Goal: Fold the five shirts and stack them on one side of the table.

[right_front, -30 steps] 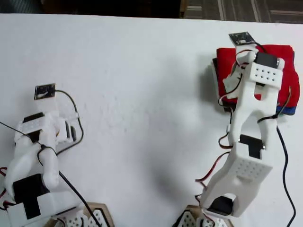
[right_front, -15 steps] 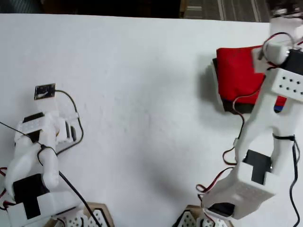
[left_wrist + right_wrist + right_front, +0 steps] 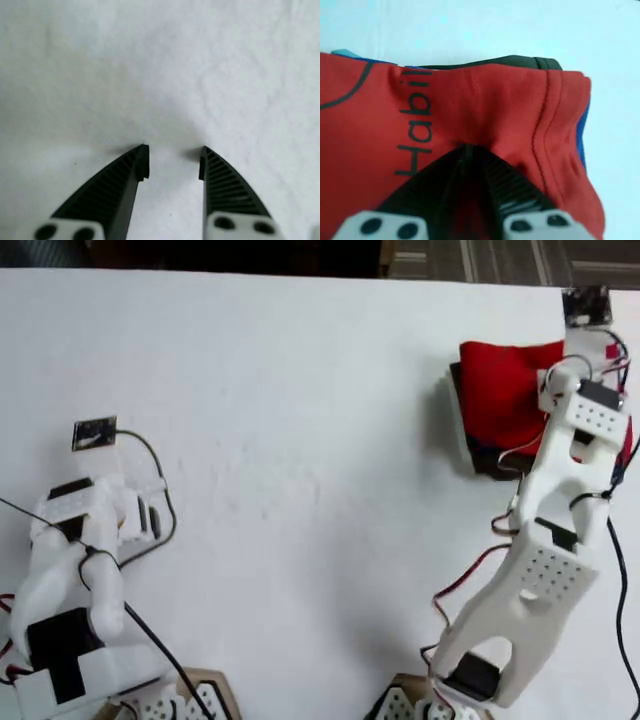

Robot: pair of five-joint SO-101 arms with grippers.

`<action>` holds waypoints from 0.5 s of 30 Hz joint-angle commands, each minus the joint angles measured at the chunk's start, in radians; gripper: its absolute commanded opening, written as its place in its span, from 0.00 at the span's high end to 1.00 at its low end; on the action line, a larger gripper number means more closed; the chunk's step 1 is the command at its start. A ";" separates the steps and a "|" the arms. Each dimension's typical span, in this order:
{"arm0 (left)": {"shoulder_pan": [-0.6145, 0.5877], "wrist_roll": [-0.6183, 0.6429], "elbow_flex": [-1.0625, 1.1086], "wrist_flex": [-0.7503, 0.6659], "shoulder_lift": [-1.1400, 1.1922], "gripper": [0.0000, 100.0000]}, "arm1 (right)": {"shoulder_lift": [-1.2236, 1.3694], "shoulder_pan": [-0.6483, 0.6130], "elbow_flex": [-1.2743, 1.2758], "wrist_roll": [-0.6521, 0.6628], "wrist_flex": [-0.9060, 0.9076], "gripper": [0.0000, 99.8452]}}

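At the closed right fingers (image 3: 507, 187) — red shirt (image 3: 470, 100), seemingly touching their tips

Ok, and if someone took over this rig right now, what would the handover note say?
Left gripper: open over bare table, holding nothing.
Right gripper: fingers shut, tips on the red shirt; unclear whether they pinch cloth.
Shirts: folded stack on the right arm's side, far end; red shirt on top, black shirt and blue shirt edges beneath.
Done: folding and stacking look finished, but I cannot count five layers.
Left: confirm the count, then probably lift the right arm away.
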 commanded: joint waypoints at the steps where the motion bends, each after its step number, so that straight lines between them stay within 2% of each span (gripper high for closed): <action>1: -0.009 0.011 0.002 -0.031 -0.014 0.82 | 0.008 0.019 -0.017 0.006 -0.015 0.98; 5: -0.009 0.011 0.002 -0.031 -0.014 0.82 | -0.041 0.019 -0.114 -0.012 0.064 0.98; 10: -0.012 0.009 -0.007 -0.018 -0.021 0.82 | -0.150 0.024 -0.307 -0.212 0.245 0.98; 12: -0.014 -0.002 -0.027 0.021 -0.046 0.82 | -0.197 0.013 -0.373 -0.265 0.346 0.98; 15: -0.008 -0.038 -0.065 0.143 -0.173 0.82 | -0.277 -0.019 -0.459 -0.276 0.530 0.98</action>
